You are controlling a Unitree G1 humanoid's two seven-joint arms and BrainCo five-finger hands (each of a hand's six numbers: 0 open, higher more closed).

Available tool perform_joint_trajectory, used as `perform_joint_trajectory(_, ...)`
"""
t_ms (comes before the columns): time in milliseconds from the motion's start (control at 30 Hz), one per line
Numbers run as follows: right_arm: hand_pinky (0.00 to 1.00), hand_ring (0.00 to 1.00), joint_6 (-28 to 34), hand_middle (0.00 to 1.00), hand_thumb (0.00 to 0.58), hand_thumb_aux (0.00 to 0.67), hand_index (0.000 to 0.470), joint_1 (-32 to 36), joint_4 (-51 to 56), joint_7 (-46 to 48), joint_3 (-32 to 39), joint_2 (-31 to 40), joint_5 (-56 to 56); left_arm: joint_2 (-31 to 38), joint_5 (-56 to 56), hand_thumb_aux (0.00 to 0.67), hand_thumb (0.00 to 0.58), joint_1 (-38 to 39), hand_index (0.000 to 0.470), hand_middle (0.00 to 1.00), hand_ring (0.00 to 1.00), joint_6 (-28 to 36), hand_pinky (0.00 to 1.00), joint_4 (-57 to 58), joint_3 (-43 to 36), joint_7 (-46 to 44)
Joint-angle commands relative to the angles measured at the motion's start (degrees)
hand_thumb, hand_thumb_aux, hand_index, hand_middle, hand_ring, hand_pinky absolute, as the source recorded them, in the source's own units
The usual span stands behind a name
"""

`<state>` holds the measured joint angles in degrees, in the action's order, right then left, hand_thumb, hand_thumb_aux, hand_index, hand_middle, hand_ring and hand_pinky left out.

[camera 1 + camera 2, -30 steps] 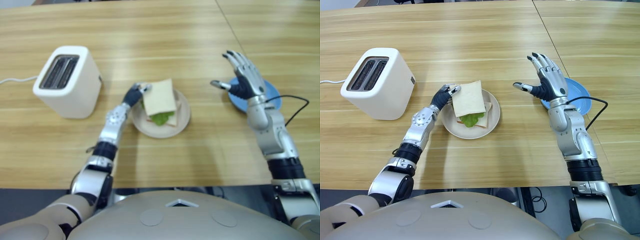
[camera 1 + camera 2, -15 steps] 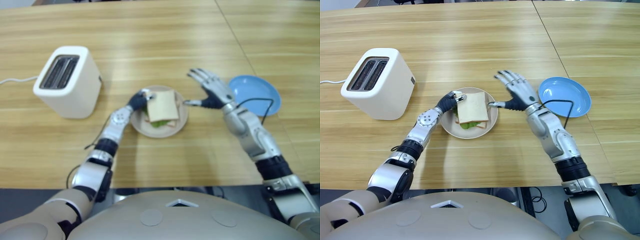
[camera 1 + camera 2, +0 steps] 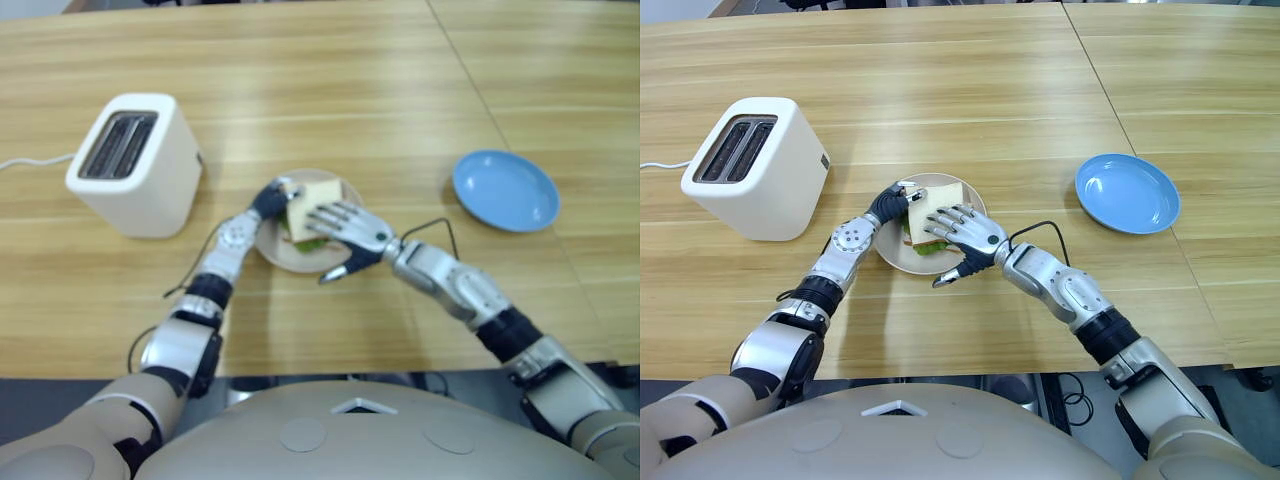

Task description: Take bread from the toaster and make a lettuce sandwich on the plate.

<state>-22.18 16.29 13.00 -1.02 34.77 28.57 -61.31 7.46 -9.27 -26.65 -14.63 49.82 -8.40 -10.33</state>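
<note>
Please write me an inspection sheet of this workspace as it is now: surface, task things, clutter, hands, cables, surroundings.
Surface: wooden table, two tops joined by a seam.
Job's things: toaster at left; plate holding bread slice over lettuce.
Clutter: blue plate, empty, at right.
Hands: left hand grips the bread slice's left edge; right hand spread flat over the sandwich.
Cables: white cord from the toaster; black cable looped at the right wrist.
Surroundings: grey floor past the near edge.
</note>
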Motion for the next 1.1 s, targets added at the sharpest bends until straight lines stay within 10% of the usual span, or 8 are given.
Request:
perform_joint_trajectory(33, 0.0, 0.0, 0.68, 0.0, 0.0, 0.0, 0.0, -1.49, 14.65, 4.58, 6.34, -0.8, -2.64, 0.07, -1.63, 0.67, 0.58, 1.67, 0.46, 1.0, 1.0, 0.55, 1.0, -2.49, -1.52, -0.16)
perform_joint_trajectory(167, 0.0, 0.0, 1.11, 0.0, 0.0, 0.0, 0.0, -1.18, 19.59, 3.87, 7.35, -1.84, -2.51, 3.28, -10.02, 0.565, 0.566, 4.67, 0.388, 1.0, 1.0, 2.43, 1.0, -14.69, -4.2, 6.26)
perform_joint_trajectory(233, 0.0, 0.0, 1.0, 0.0, 0.0, 0.0, 0.0, -1.04, 21.37, 3.61, 7.13, -2.33, -1.81, 5.47, -16.11, 0.0, 0.0, 6.76, 0.0, 0.0, 0.0, 5.63, 0.0, -24.23, -4.51, 10.84)
perform_joint_trajectory(733, 0.0, 0.0, 0.75, 0.0, 0.018, 0.011, 0.007, 0.81, 31.63, -4.21, 7.26, -3.78, 0.8, 10.23, -30.91, 0.0, 0.0, 12.35, 0.0, 0.0, 0.0, 16.0, 0.0, -52.21, -0.79, 19.05)
perform_joint_trajectory(800, 0.88, 0.88, 0.08, 0.88, 0.493, 0.41, 0.281, 0.7, 29.74, -5.55, 5.84, -3.46, 2.38, 10.38, -29.13, 0.0, 0.0, 12.67, 0.0, 0.0, 0.0, 15.27, 0.0, -51.06, -0.92, 17.68)
perform_joint_trajectory(833, 1.0, 1.0, -0.47, 1.0, 0.58, 0.67, 0.46, 0.53, 27.86, -6.58, 4.64, -3.12, 3.68, 10.35, -27.13, 0.0, 0.0, 12.98, 0.0, 0.62, 0.62, 14.27, 0.62, -50.24, -0.85, 16.48)
perform_joint_trajectory(867, 1.0, 1.0, -1.6, 1.0, 0.58, 0.67, 0.46, 0.06, 24.14, -8.44, 2.78, -2.26, 5.37, 10.27, -24.25, 0.644, 0.579, 13.63, 0.442, 1.0, 1.0, 13.32, 1.0, -49.58, -0.58, 14.49)
perform_joint_trajectory(1100, 1.0, 1.0, -8.0, 1.0, 0.58, 0.67, 0.46, -7.63, -5.71, -16.21, -15.13, 3.18, 20.25, 14.26, -13.04, 0.67, 0.58, 18.89, 0.46, 1.0, 1.0, 8.54, 1.0, -52.02, 2.65, 5.38)
